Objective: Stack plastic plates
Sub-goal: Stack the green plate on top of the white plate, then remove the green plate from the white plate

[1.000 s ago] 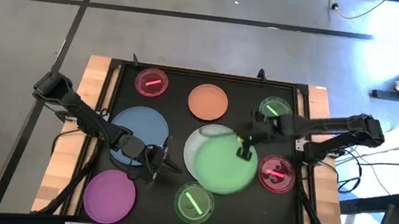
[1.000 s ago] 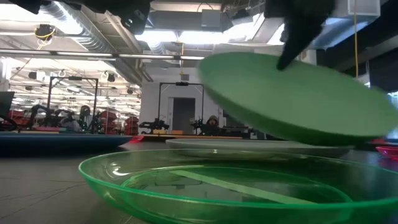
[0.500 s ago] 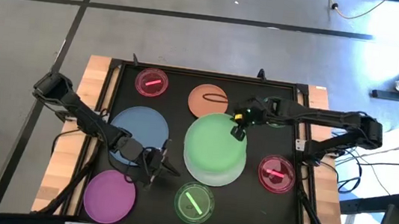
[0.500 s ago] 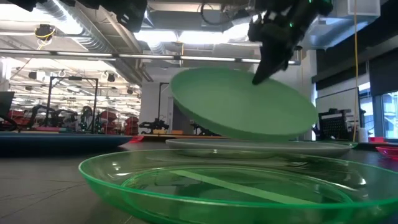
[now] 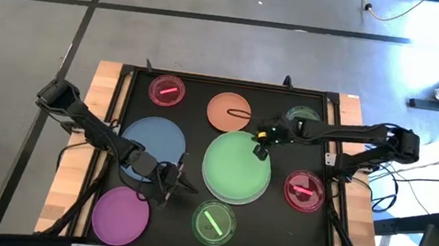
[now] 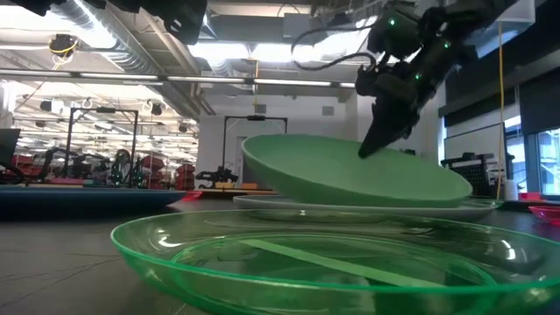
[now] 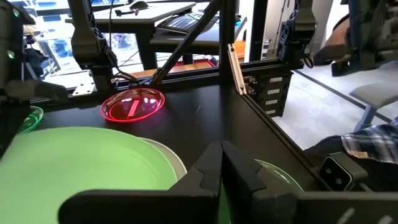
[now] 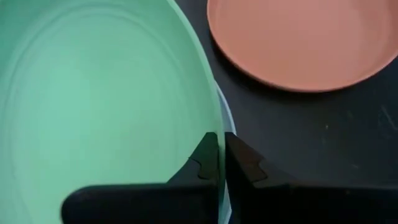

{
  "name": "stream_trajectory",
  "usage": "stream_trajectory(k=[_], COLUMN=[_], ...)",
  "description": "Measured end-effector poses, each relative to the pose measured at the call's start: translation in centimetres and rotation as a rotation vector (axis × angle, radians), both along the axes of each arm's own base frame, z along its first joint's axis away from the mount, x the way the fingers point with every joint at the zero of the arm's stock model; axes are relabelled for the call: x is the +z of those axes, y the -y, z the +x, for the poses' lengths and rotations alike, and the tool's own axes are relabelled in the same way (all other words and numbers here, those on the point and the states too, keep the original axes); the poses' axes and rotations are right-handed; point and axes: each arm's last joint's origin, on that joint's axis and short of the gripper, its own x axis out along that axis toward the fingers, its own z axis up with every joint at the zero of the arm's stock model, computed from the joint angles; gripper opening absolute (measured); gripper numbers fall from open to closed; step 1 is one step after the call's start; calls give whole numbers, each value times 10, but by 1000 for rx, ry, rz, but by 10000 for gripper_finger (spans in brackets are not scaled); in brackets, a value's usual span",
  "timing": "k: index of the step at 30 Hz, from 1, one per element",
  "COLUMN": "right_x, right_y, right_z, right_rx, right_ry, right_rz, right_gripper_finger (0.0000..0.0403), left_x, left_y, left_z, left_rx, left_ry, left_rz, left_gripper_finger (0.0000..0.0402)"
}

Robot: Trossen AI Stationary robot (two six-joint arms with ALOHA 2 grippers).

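Observation:
The large light green plate [image 5: 235, 168] is held tilted just above the white plate [image 6: 350, 208], which lies flat in the middle of the table and shows only as a rim. My right gripper [image 5: 259, 149] is shut on the green plate's far right rim. My left gripper [image 5: 188, 182] is shut and hovers between the blue-grey plate [image 5: 151, 142] and the green plate, touching nothing. Flat on the table lie the orange plate [image 5: 229, 112], the purple plate [image 5: 120, 214], two small pink-red plates [image 5: 166, 90] [image 5: 304, 191] and two small green plates [image 5: 214, 222] [image 5: 303, 116]. My right gripper pinches the light green plate's rim [image 8: 214, 127] at its far right side, one finger on the inner face and one on the outer. The fingers [image 6: 374, 144] come from above, slanting down. The plate sits tilted, left side higher, right side low over the white plate.
The table is a black mat inside a raised black frame [image 5: 334, 99], with wooden edges outside it. The right arm reaches over the small green plate at the far right. Bare mat lies between the plates.
My right gripper carried the light green plate toward the table's left and far side, then lowered it. The plate went from hanging steeply tilted off the white plate's near right side to lying flatter and centred just above it. The gripper stayed shut on the rim.

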Motion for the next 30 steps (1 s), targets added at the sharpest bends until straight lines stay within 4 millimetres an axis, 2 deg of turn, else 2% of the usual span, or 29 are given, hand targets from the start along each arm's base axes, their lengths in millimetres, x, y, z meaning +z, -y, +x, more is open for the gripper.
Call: stream_trajectory(k=[8,14,17,21,25,30], right_x=[-26,-34,-35,-35,-25,8], right_y=[1,2,2,2,3,-8], right_z=[5,8,8,8,12,19], right_rx=[-4,-31,-30,-23,25,35], right_ry=[-77,-103,-110,-112,-111,-32], right_rz=[17,43,52,36,-14,-76], right_gripper_finger=[3,5,24,76,121,139], left_x=[0,0,0,0,0,0], left_y=[0,0,0,2,10,19], left_z=[0,0,0,-1,-6,-11], left_rx=[0,0,2,22,74,86], left_ry=[0,-1,-3,-1,13,15], left_rz=[0,-1,-11,-9,28,28], left_gripper_finger=[4,4,4,4,4,4])
